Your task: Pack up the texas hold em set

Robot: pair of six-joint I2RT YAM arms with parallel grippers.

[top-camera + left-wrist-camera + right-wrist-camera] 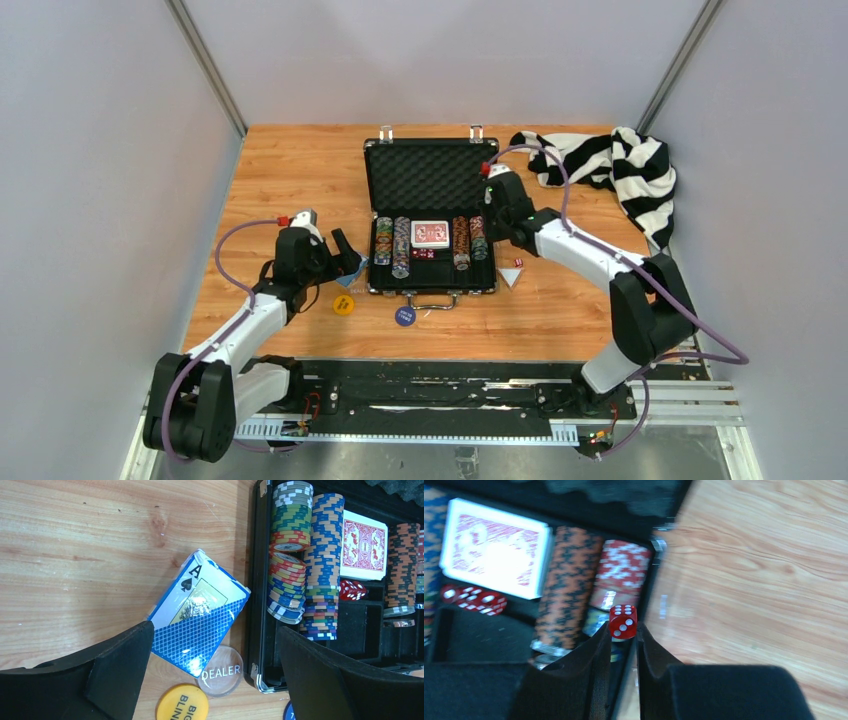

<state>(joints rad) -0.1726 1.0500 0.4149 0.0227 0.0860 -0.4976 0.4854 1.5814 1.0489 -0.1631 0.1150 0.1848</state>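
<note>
The open case lies mid-tabletop, holding four rows of chips, one red deck and a few loose dice; blur keeps me from counting the dice exactly. A second deck, the blue deck, lies on the wood just left of the case. Three buttons sit near the case's front: a clear button touching the blue deck, a yellow button and a blue button. One cloth lies at the far right corner. The left end effector is spread wide, one finger beside the blue deck, the other over the case's rim, gripping nothing. The right end effector is nearly closed, pinching one die at its fingertips above the case's right edge.
</note>
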